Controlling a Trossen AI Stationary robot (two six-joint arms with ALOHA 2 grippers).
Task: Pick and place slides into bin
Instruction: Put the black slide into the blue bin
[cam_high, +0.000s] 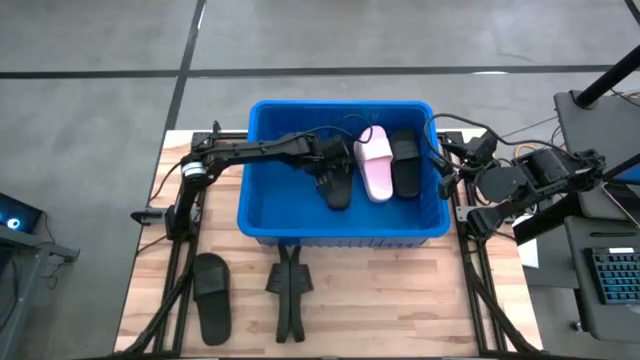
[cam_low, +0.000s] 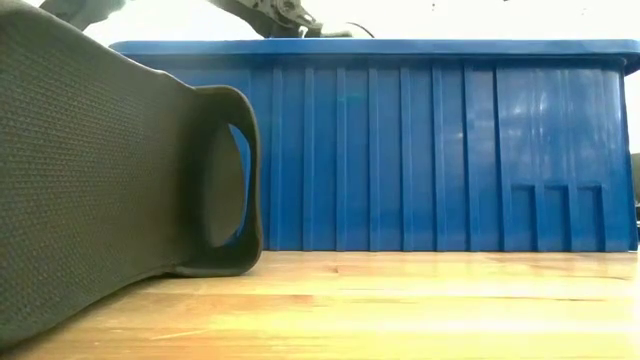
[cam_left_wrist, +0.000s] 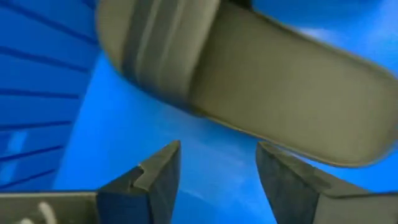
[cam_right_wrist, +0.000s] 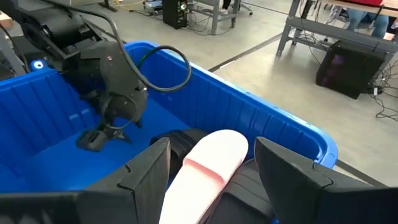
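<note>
High view is showing the bright blue ribbed bin (cam_high: 262, 190) sitting mid-table, holding a pale pink slide (cam_high: 375, 165) between two matte black slides, one (cam_high: 405, 162) at its 3 o'clock and one (cam_high: 336, 185) at its 9 o'clock. The left gripper (cam_high: 328, 163) is hanging inside the bin just above that last slide, fingers spread and empty. Another black slide (cam_high: 211, 296) is lying on the table at the bin's 7 o'clock. The right gripper (cam_right_wrist: 211, 165) is waiting at the bin's 3 o'clock rim, fingers parted.
</note>
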